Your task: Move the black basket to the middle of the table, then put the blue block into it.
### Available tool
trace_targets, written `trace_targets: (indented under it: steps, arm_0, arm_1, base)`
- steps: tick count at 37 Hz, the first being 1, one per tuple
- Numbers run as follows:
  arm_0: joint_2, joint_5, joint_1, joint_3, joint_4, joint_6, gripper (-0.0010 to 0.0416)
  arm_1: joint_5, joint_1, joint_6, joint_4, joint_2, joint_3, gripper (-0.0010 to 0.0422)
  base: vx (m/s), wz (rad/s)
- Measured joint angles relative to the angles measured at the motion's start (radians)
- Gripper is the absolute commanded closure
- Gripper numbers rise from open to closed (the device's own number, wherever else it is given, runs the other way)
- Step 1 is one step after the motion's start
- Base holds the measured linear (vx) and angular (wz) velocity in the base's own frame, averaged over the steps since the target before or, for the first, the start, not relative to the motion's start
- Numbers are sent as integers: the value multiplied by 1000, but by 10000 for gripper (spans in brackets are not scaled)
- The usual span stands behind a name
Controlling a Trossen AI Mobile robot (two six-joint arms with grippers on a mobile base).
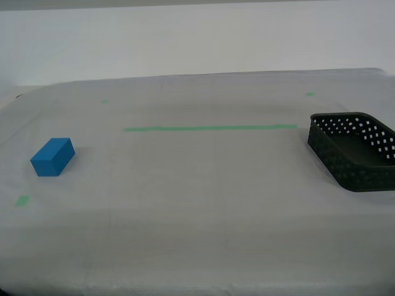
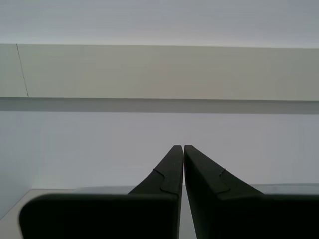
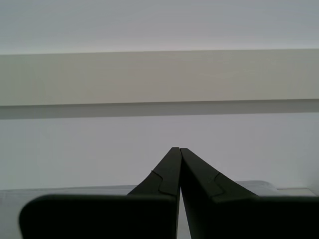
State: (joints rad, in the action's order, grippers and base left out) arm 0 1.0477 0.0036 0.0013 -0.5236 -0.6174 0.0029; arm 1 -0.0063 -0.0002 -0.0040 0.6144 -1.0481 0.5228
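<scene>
Blue block [image 1: 53, 156] at left, black basket [image 1: 354, 150] at right edge, well apart; both grippers' jaws pressed together, empty.

1. We are looking over the table [image 1: 197, 246], its pale grey-white top lying flat and wide.
2. The blue block [image 1: 53, 156] is sitting on it at the exterior view's left.
3. The black basket [image 1: 355, 150] is resting at the right edge, well apart from the block.
4. A green tape line [image 1: 210, 128] is running between them, with small green marks [image 1: 22, 200] nearby.
5. Neither of our claws is showing in that view, so we cannot place these things relative to them.
</scene>
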Motion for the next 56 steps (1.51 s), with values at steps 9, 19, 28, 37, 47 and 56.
trace_targets:
  steps: [9,19,28,37,47,56]
  arm_0:
    - [0,0,-1,0,1,0,406]
    - [-22,0,-1,-22,145,28,406]
    - [-27,0,-2,-106,378,36,406]
    - [-27,0,-1,-196,594,42,406]
    - [-24,18,-6,-336,868,34,406]
    - [12,26,-15,-469,1108,22,406]
  arm_1:
    - [0,0,0,0,0,0,412]
    - [0,0,0,0,0,0,412]
    - [0,0,0,0,0,0,412]
    - [0,0,0,0,0,0,412]
    - [0,0,0,0,0,0,412]
    - [0,0,0,0,0,0,412]
  base:
    - [0,0]
    - [0,0]
    - [0,0]
    - [0,0]
    - [0,0]
    - [0,0]
